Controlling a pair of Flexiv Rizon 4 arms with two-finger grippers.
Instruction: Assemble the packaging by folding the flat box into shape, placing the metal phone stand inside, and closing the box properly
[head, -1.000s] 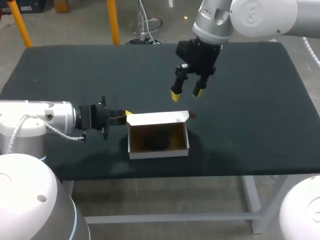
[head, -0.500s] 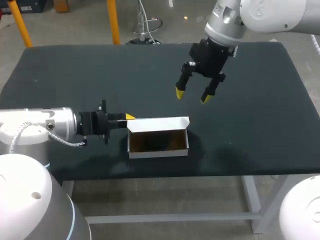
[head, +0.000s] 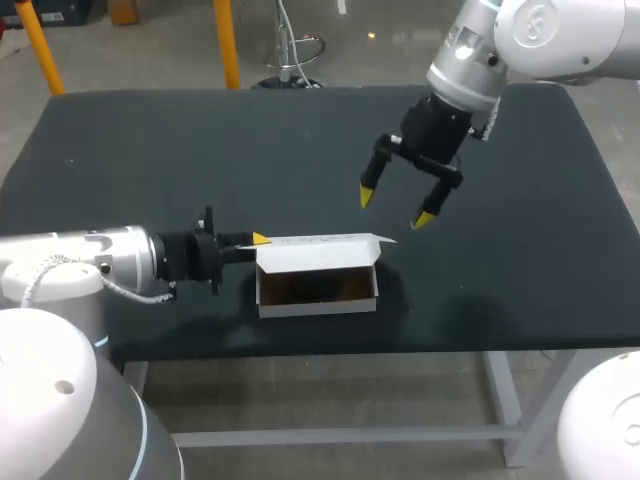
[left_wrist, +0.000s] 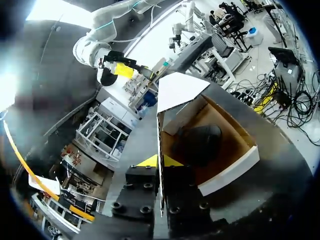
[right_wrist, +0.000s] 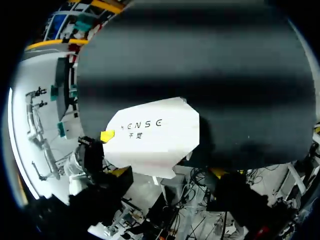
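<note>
Dark matting is covering the table (head: 140, 150), and near its front edge the left gripper (head: 258, 239) is pinching the white box (head: 318, 301) at its left end. In the left wrist view a thin white edge of card is running straight between the two yellow fingertips (left_wrist: 173, 161), which are pressing on it from both sides. Just ahead of those fingers the box is lying partly open, its brown inside showing, and the dark phone stand (left_wrist: 198, 142) is sitting on the floor of it. The lid (head: 322, 250) is leaning forward over the back part of the opening, joined along the far wall. In the right wrist view it is showing as a broad white panel with a tapered flap at one end. Farther back and well apart from the box, the right gripper (head: 397, 207) is hanging above the table with its fingers spread wide, holding nothing, its arm coming in from the far right corner.
</note>
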